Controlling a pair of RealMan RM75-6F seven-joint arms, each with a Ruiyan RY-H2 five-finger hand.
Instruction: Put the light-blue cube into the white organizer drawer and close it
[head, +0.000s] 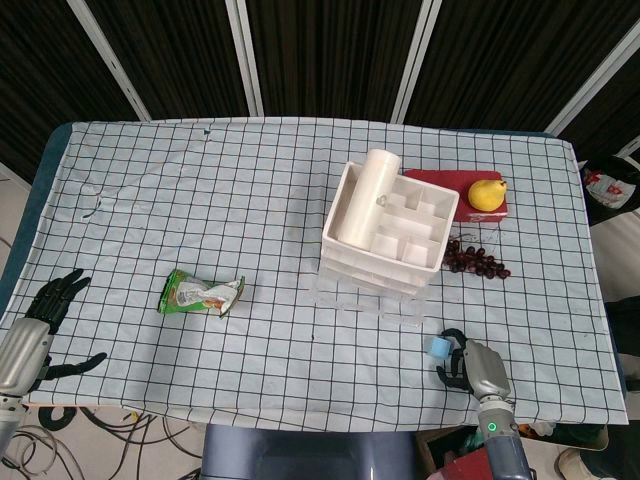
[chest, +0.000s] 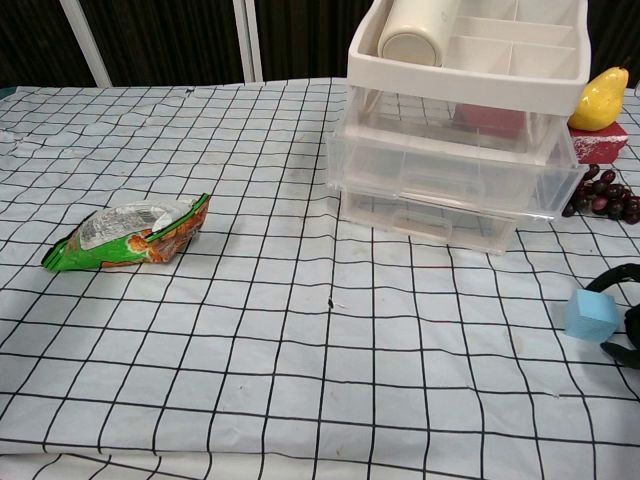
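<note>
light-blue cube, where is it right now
In the head view the light-blue cube sits on the checked cloth near the front right edge, in front of the white organizer, with the right hand right beside it.

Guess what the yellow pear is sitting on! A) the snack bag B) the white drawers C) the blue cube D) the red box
D: the pear rests on top of the red box, behind the grapes and beside the drawers.

A lab test setup: gridded cloth (head: 250, 200) over the surface, black curtain panels (head: 330, 55) behind it.
</note>
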